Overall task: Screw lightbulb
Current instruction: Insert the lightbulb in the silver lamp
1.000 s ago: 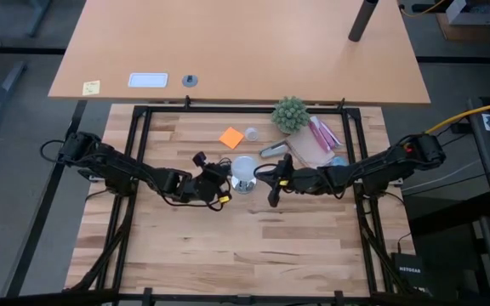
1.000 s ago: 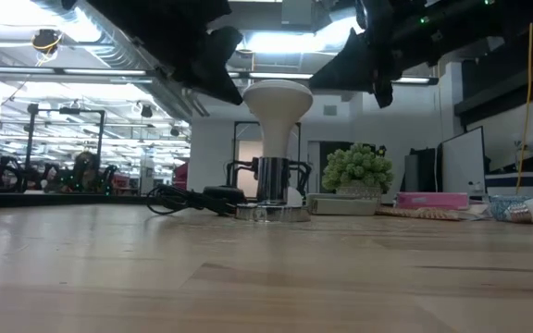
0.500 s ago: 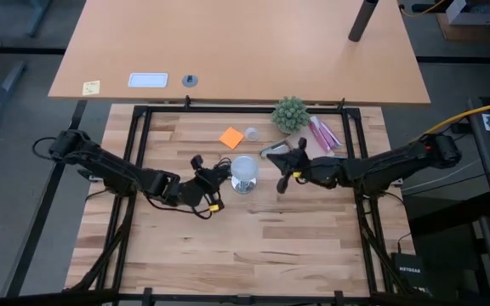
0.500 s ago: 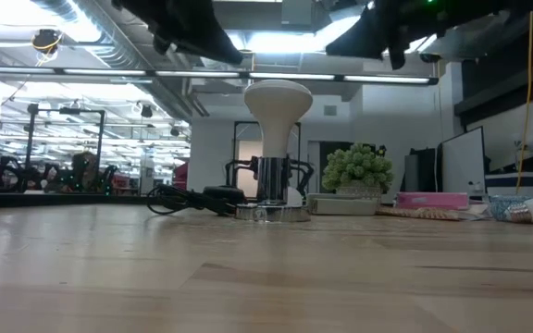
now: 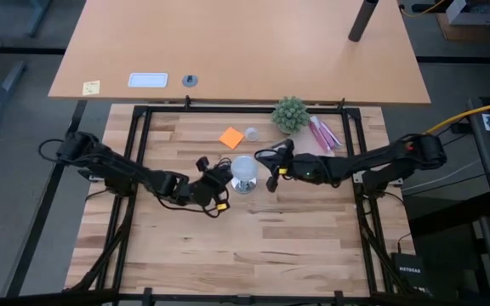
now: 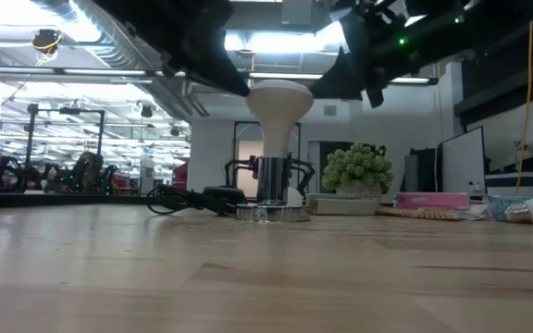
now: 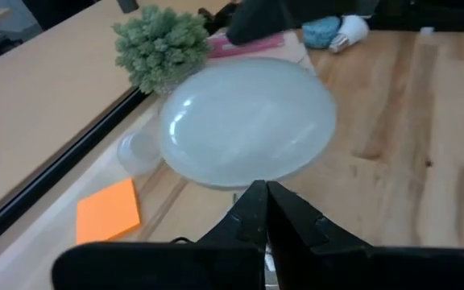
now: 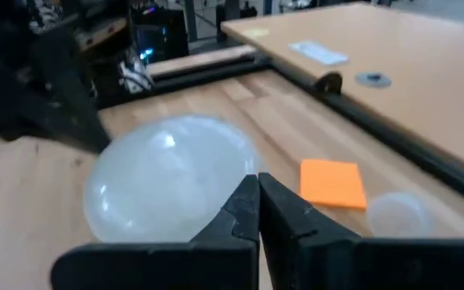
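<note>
The lightbulb (image 5: 244,169) is standing upright in its silver base (image 6: 269,212). Both hands, left hand (image 7: 264,211) and right hand (image 8: 257,207), are touching its sides, fingers pressed together, gripping nothing. Next move probably keeps the fingers shut and turns the bulb by pushing it from both sides.

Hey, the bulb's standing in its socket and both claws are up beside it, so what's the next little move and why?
Probably keep both claws shut and rub their tips along the lightbulb head's sides to turn it. The bulb stands upright in the silver base, held by neither arm, and both wrist views show the fingers pressed together with their tips touching it. The left claw is on one side, the right claw on the other.
</note>
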Motion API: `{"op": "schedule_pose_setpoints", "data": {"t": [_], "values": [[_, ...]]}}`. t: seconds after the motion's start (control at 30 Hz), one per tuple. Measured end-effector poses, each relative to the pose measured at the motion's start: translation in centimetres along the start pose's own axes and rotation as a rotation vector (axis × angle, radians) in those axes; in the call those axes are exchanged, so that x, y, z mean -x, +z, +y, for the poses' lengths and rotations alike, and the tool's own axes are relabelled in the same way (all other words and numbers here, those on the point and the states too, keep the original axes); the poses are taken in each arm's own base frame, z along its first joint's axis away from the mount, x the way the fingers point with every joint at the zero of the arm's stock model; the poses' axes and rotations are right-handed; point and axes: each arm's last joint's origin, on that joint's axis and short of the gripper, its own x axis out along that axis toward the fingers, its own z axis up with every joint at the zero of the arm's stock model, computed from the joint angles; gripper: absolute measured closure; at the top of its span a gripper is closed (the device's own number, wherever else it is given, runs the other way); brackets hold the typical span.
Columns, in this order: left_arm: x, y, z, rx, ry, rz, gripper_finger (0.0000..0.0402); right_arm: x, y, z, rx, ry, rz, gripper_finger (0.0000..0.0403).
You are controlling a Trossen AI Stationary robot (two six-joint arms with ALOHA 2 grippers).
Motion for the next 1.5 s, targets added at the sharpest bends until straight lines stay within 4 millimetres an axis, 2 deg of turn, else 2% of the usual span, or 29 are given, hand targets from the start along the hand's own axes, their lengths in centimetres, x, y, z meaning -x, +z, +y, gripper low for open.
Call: {"op": "schedule_pose_setpoints", "data": {"t": [0.6,0.77,1.0,1.3,1.5], "values": [[-1.4,0.0,1.5,0.005,0.066,0.029,0.04,-0.3,-0.5,0.3,-0.262,0.093,0.059,0.0397],[-1.7,-0.4,2.0,0.0,0.094,0.062,0.04,-0.2,-0.5,0.6,-0.331,0.169,0.079,0.0397],[-2.2,-0.4,2.7,0.03,0.121,0.076,0.04,-0.2,-0.4,0.9,-0.345,0.262,0.093,0.0397],[-3.0,-0.1,3.7,0.052,0.15,0.081,0.04,-0.2,-0.4,0.9,-0.388,0.267,0.099,0.0397],[-2.2,0.2,3.8,0.039,0.251,0.034,0.0401,0.3,0.4,0.8,-0.335,0.277,0.053,0.0397]]}}
